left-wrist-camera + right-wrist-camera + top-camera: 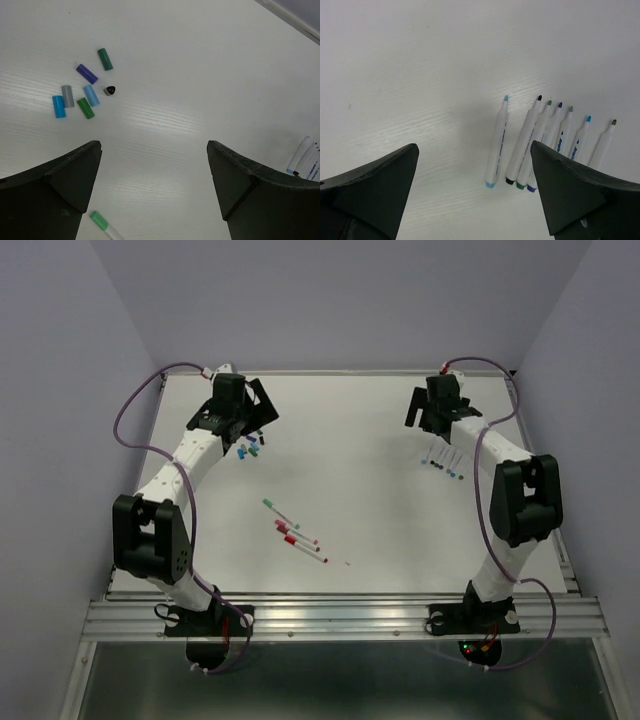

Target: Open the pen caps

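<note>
The left tool [154, 147] is open wide and holds nothing. It hangs over the loose pen caps [91, 95], a small bunch at the far left of the table [350, 440]. The right tool [474, 146] is open wide too, over a row of bare pens [521, 145] at the far right. In the middle lie other pens [295, 532].

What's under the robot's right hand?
Under the open right gripper lie seven uncapped pens, side by side on the white table, with their coloured tips bare. One finger covers the bottom ends of the three rightmost pens, so those can't be seen.
</note>
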Controlling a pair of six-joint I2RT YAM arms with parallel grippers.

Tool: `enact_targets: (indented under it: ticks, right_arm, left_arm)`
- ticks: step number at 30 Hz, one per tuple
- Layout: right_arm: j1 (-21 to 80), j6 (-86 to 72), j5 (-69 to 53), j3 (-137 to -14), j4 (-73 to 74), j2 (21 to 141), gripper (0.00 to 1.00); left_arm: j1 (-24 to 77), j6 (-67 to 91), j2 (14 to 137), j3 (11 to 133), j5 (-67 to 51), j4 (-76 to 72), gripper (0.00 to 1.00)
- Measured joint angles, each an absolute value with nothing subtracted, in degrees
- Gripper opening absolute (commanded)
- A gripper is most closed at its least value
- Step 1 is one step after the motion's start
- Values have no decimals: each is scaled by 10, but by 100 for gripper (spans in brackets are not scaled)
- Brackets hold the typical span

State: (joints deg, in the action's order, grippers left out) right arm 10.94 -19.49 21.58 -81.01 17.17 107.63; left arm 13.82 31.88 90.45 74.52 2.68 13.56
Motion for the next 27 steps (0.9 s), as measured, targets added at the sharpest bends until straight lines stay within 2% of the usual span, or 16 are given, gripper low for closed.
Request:
enact_targets:
  ticks: [6,10,14,20,27]
  right_arm:
    - [168,-130,92,-691,113,953,100]
    - [275,-93,-31,-618,77,915,100]
    - [386,-65,-93,-608,58,924,100]
    - [484,-40,-86,-677,44,1014,100]
    - [523,-2,-9,-764,59,1129,100]
  left_arm:
    - [138,319,900,737,26,135,99]
    - [138,318,898,730,29,135,99]
    - [138,318,888,710,39,136,99]
    - [117,322,857,670,51,138,99]
    - [80,334,821,623,77,146,99]
